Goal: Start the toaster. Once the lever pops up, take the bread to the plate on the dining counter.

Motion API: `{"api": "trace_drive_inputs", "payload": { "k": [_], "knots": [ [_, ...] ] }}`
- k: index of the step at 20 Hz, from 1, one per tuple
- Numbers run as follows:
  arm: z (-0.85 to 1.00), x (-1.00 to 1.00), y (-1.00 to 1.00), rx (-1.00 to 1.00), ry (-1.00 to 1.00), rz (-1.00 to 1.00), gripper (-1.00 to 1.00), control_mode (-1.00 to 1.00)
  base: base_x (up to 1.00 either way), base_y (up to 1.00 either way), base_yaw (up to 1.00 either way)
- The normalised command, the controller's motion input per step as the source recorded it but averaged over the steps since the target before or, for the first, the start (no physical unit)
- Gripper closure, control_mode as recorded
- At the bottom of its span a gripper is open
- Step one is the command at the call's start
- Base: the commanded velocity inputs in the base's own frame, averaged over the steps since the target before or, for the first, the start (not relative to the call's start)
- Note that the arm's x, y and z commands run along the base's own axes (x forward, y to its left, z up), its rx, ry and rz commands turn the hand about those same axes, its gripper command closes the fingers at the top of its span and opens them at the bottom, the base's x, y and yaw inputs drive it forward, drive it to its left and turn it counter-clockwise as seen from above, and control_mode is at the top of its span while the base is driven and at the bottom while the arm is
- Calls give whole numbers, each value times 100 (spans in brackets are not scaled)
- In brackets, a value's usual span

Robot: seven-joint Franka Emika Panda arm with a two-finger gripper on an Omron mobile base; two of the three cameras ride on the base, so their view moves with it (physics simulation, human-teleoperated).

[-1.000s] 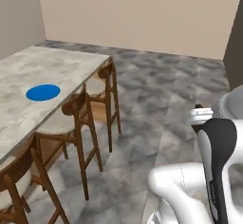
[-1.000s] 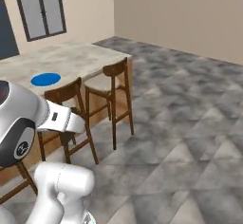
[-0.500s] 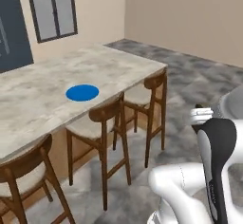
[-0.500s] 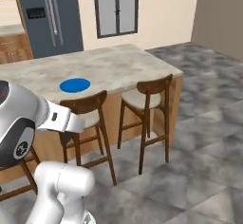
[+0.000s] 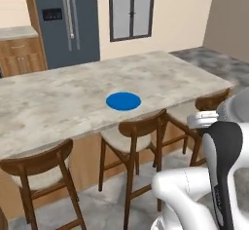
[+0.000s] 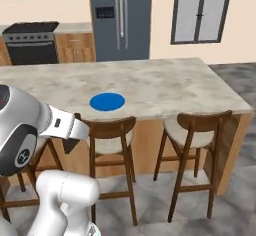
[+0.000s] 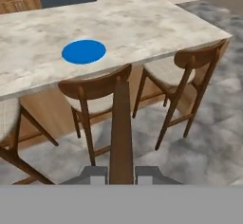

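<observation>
The bread (image 7: 121, 133), a thin dark-brown slice, stands edge-on between my fingertips in the hand view, and my gripper (image 7: 121, 175) is shut on it. Beyond the slice lies the bright-blue plate (image 7: 84, 51) on the dining counter (image 7: 156, 23), ahead of the gripper and slightly to its left. The plate (image 5: 123, 101) sits bare near the middle of the pale marbled counter (image 5: 53, 102) in the left base view, and the right base view shows the plate (image 6: 107, 101) the same way on the counter (image 6: 170, 82). The toaster is out of view.
Wooden stools (image 5: 133, 136) (image 6: 197, 135) (image 7: 97, 92) line the near side of the counter, between me and the plate. A dark fridge (image 6: 120, 17), a stove (image 6: 30, 42) and a window (image 5: 131, 7) stand behind. Grey floor (image 7: 204, 137) lies open to the right.
The whole picture has swung as the base moved: the counter now lies broadside ahead, with the plate nearer the middle. The gripper stays shut.
</observation>
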Motion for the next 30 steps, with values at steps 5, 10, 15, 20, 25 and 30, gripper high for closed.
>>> {"api": "trace_drive_inputs", "payload": {
  "k": [5, 10, 15, 20, 25, 30],
  "knots": [
    [0, 0, 0, 0, 0, 0, 100, 100, 60, -46, 45],
    [0, 0, 0, 0, 0, 0, 100, 100, 49, -39, 35],
    [0, 0, 0, 0, 0, 0, 100, 100, 53, -29, 29],
    [0, 0, 0, 0, 0, 0, 100, 100, 64, -26, 14],
    [0, 0, 0, 0, 0, 0, 100, 100, 62, -14, 4],
    [0, 17, -2, 1, 2, 0, 100, -100, 52, -8, 1]
  ]
}}
